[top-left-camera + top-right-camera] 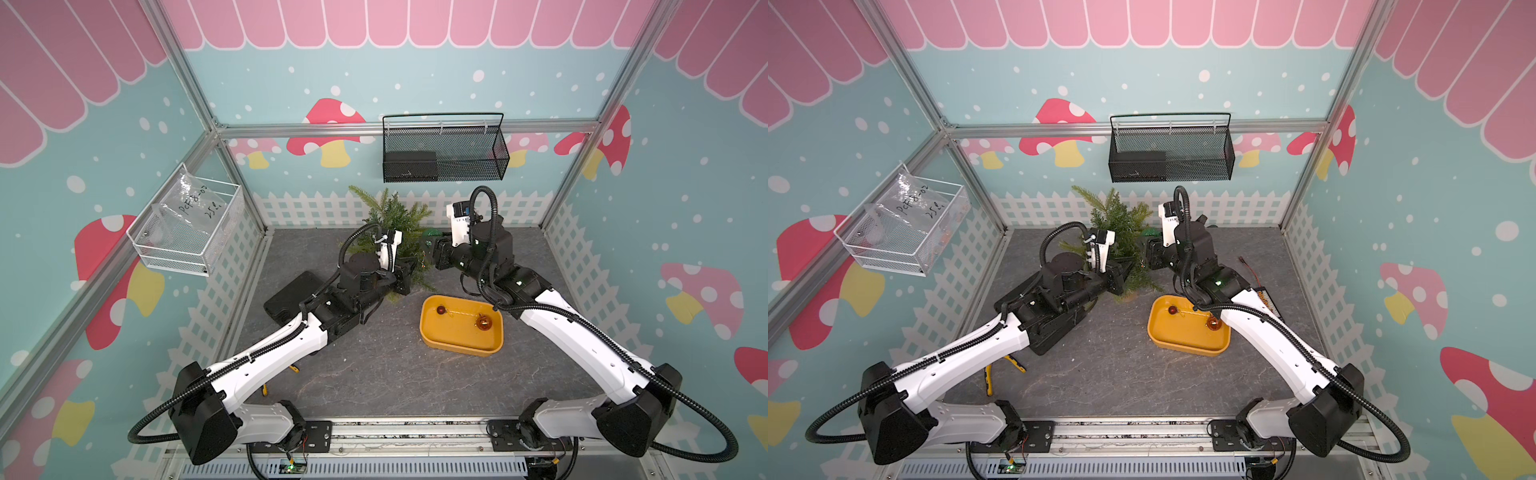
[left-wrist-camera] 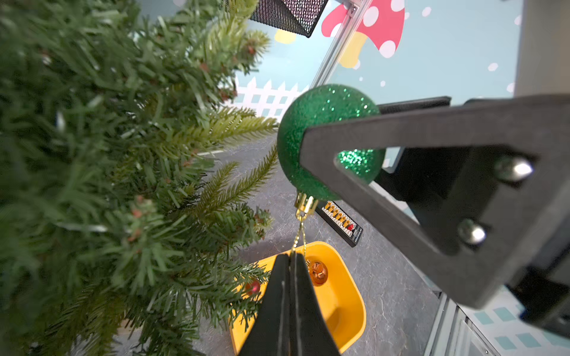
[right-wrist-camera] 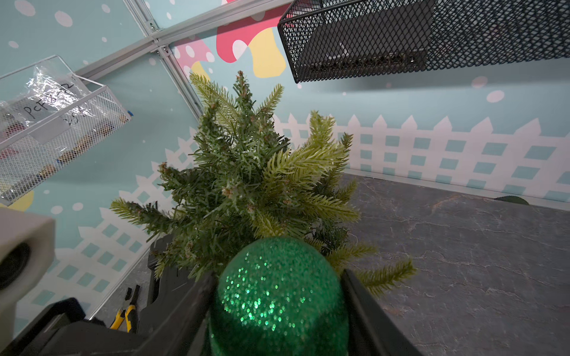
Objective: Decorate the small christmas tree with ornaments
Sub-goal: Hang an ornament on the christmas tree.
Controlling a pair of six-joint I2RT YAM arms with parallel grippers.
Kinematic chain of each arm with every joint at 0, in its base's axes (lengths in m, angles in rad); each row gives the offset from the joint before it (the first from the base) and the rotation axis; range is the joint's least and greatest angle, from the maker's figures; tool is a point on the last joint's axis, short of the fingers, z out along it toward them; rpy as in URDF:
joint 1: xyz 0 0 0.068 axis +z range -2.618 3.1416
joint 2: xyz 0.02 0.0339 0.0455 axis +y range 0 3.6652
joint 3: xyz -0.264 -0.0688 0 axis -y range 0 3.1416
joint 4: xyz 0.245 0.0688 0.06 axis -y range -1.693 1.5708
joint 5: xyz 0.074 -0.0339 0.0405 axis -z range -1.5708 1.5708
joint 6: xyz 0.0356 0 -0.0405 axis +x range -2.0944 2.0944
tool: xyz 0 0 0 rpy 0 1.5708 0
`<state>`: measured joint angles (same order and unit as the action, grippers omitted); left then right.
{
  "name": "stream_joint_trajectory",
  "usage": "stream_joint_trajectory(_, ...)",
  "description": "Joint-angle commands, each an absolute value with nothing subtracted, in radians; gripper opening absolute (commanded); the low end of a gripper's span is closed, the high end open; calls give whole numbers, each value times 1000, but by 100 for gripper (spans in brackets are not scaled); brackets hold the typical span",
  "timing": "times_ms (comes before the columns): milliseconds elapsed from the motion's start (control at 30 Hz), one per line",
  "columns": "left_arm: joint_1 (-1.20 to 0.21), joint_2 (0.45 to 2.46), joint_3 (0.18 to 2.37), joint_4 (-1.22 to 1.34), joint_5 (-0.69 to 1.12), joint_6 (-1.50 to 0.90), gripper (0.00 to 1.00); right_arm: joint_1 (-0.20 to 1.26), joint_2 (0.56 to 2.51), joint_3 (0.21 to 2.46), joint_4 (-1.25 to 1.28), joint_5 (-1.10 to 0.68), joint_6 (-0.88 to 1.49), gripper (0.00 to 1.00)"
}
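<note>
Grey tabletop, mushroom walls, left hand pinching string, right hand clasping green ball

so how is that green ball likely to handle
The green ball is probably light: only a thin gold loop, pinched in the left tool, is meant to hang it. Being round, it would likely roll if set down loose. Its rough glitter probably helps the right tool grip.
</note>
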<state>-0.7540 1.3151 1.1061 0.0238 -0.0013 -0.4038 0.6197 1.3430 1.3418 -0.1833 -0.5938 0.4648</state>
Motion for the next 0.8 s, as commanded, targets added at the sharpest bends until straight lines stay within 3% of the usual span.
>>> stream_joint_trajectory(0,-750,1345,1148,-14,-33,-389,0,604,1352,1332,-131,-568,465,52)
stream_joint_trajectory(767,-724,1391,1135,-21,-48,-433,0,570,1382,1246,-54,-574,497,51)
